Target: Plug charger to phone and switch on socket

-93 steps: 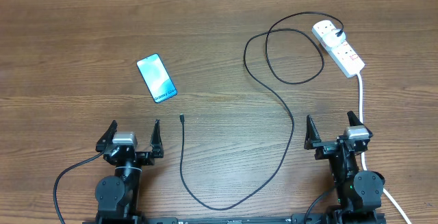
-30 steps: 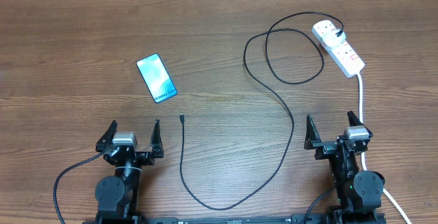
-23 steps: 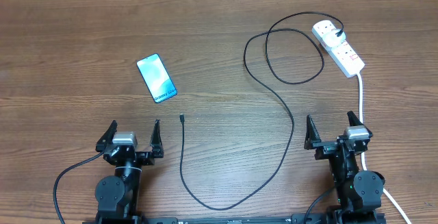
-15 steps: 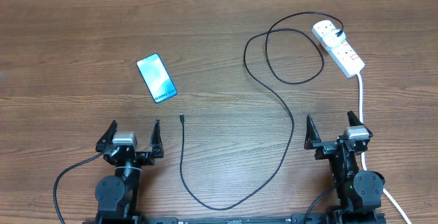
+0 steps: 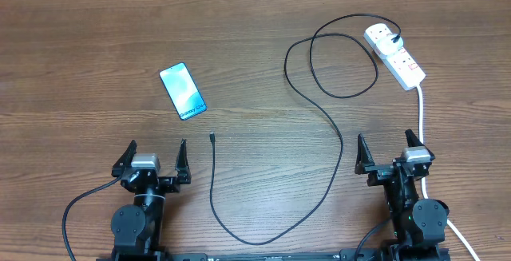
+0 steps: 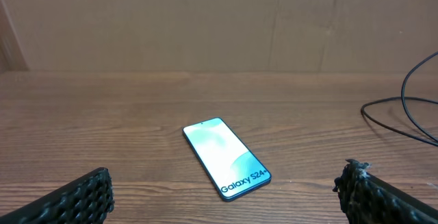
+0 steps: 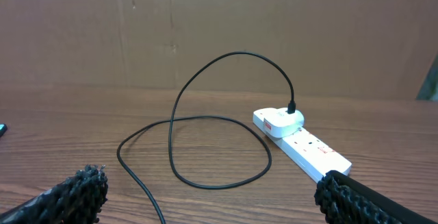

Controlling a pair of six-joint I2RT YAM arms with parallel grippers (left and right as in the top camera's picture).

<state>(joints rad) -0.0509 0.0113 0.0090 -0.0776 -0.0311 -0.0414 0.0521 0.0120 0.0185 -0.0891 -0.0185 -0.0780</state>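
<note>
Lettering "Galaxy S24+" crosses the near end of the phone [image 6: 226,159]; left tool [image 5: 157,145] and right tool [image 5: 384,138] gape wide, empty.

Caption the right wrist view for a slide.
Open right claw facing the white socket, a white adapter plugged into its far end, the black charger looping over the table.

The left arm [image 5: 136,221] and right arm [image 5: 419,217] sit folded low at the bottom of the overhead view, well apart from each other. The left tool [image 5: 158,144] points forward with its jaws spread wide, holding nothing. Its dark, textured fingers [image 6: 75,200] show only in the bottom corners of the wrist view. The right tool [image 5: 384,136] is posed alike, jaws wide and empty, with its fingers [image 7: 65,195] low at both corners.
</note>
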